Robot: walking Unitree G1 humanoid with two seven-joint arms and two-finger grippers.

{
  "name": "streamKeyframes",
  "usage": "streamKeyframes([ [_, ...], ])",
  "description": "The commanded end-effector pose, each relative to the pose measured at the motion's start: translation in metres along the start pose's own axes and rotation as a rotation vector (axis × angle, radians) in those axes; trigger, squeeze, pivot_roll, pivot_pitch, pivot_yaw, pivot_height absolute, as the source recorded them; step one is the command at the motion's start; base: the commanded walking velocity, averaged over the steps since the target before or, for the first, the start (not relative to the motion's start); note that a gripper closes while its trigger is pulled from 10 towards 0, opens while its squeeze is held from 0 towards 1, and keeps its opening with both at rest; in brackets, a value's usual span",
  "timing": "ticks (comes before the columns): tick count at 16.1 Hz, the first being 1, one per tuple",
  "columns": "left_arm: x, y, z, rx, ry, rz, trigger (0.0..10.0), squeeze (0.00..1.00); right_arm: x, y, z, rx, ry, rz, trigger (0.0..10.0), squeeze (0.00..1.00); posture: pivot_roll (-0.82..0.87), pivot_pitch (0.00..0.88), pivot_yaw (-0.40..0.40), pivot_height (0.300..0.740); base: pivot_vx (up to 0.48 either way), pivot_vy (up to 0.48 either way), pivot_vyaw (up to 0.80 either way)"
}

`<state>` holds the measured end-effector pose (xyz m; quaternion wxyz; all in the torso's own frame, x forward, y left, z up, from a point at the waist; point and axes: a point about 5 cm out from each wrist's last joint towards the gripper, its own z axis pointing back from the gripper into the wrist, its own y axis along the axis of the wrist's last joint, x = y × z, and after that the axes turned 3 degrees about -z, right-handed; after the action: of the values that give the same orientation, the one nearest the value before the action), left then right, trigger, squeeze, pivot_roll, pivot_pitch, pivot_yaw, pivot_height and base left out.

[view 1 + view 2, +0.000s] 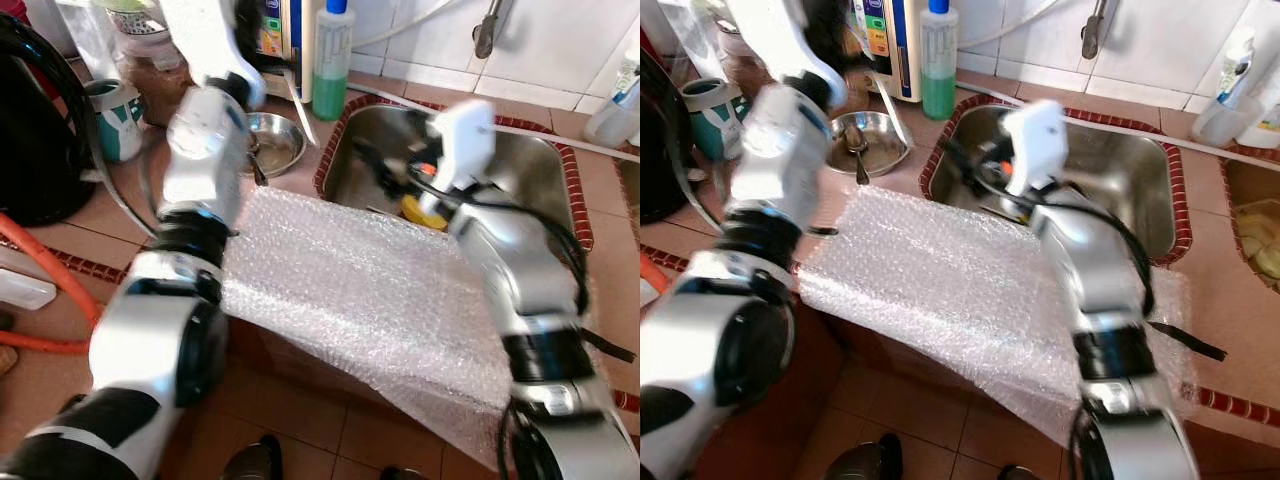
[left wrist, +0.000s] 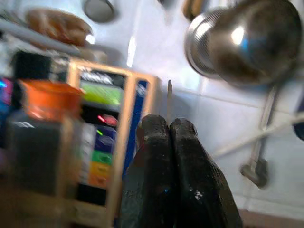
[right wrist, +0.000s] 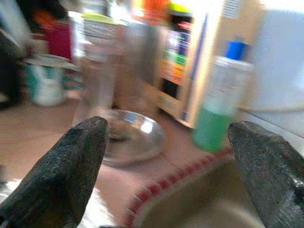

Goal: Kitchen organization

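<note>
My right gripper [image 1: 385, 170] hangs open over the left end of the steel sink [image 1: 540, 175], nothing between its fingers [image 3: 71, 166]. In the right wrist view it [image 3: 167, 126] faces a steel bowl [image 3: 133, 137] and a bottle of green soap [image 3: 218, 104]. The bowl [image 1: 275, 140] holds a spoon and sits on the counter left of the sink. My left arm [image 1: 205, 140] is raised toward the back wall. Its gripper [image 2: 169, 126] is shut, pointing at a wooden box with coloured labels [image 2: 102, 142], below a hanging steel strainer [image 2: 247, 40]. A sheet of bubble wrap [image 1: 370, 290] covers the counter's front.
A teal mug [image 1: 118, 118], a black kettle [image 1: 30, 130] and an orange hose [image 1: 40, 270] crowd the left counter. A yellow item [image 1: 420, 210] lies in the sink. The tap [image 1: 487, 25] is at the back, and white bottles [image 1: 615, 105] stand far right.
</note>
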<state>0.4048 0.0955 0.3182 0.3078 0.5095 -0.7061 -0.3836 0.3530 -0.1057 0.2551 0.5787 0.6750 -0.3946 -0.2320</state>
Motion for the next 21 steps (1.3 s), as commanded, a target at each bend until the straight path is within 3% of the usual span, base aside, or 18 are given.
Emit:
streamKeyframes([
  [1,0.008,0.001,0.001,0.010,-0.038,-0.006,0.0,0.00,-0.004,0.007,-0.008,0.019,0.060,-0.020,10.0,0.00,0.00,0.151,0.015,0.740,0.000,0.000,0.00],
  [4,0.029,-0.011,0.008,-0.020,-0.105,0.037,0.0,0.00,-0.009,0.012,-0.018,0.039,0.161,-0.042,10.0,0.00,0.00,0.156,0.013,0.740,0.000,0.000,0.00],
  [10,0.045,-0.007,0.012,0.005,-0.151,0.058,0.0,0.00,-0.004,-0.002,-0.022,-0.041,0.141,-0.042,10.0,0.00,-0.01,0.161,0.010,0.740,0.000,0.000,0.00],
  [11,0.047,-0.006,0.012,0.006,-0.157,0.062,0.0,0.00,-0.002,-0.009,-0.022,-0.064,0.122,-0.045,0.0,0.00,0.00,0.158,0.009,0.740,0.000,0.000,0.00],
  [21,0.057,-0.011,0.021,-0.017,-0.195,0.030,0.0,0.00,0.009,-0.008,-0.026,-0.073,0.032,-0.029,0.0,0.00,-0.01,0.150,0.017,0.740,0.000,0.000,0.00],
])
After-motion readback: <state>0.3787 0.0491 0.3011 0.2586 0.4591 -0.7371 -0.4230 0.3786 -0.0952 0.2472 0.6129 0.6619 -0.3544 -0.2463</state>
